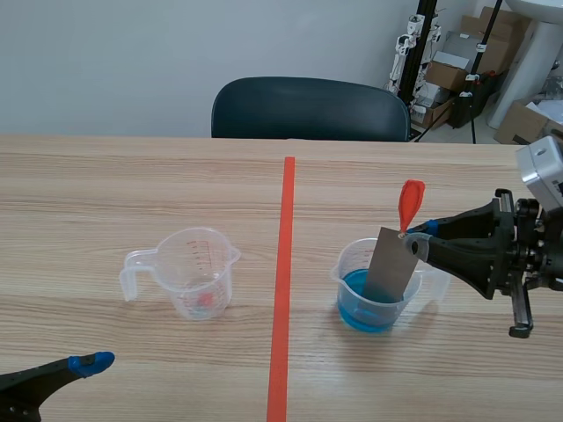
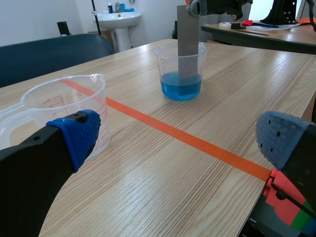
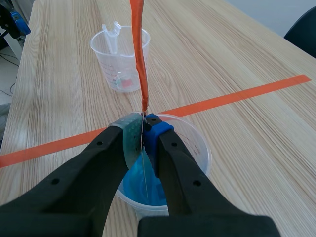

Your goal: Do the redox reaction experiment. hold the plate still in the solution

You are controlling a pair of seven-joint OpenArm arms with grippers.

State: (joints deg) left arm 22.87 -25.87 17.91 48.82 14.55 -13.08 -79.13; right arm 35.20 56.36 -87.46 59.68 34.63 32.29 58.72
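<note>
Right now, pinching a flat grey plate (image 1: 391,264) at its top edge: right gripper (image 1: 415,239), fingers pressed against the two faces, just above the rim of the clear cup (image 1: 345,266). Standing nearly upright inside that cup, lower end dipped in the blue liquid (image 1: 356,309), upper half sticking out over the rim. Fixed at the plate's top, right over the cup, an orange tag (image 1: 410,204) pointing upward. Coming in from the right of the cup, the black arm (image 1: 493,251) behind those fingers, low over the table (image 1: 106,193). Left of the cup, well apart and across the orange tape line (image 1: 283,290) from it, a clear measuring jug (image 1: 195,274) with a handle and red scale marks. At its bottom, something small and reddish, too blurred to name. Further left of the cup and nearer the robot than the jug, the left gripper (image 2: 182,143), fingers spread wide, blue pads (image 2: 81,131) showing, holding nothing, low by the table. Beyond the cup, past the far table edge, a dark chair (image 1: 308,107). Behind and to the right of the cup, stacked cardboard boxes (image 1: 457,70).
</note>
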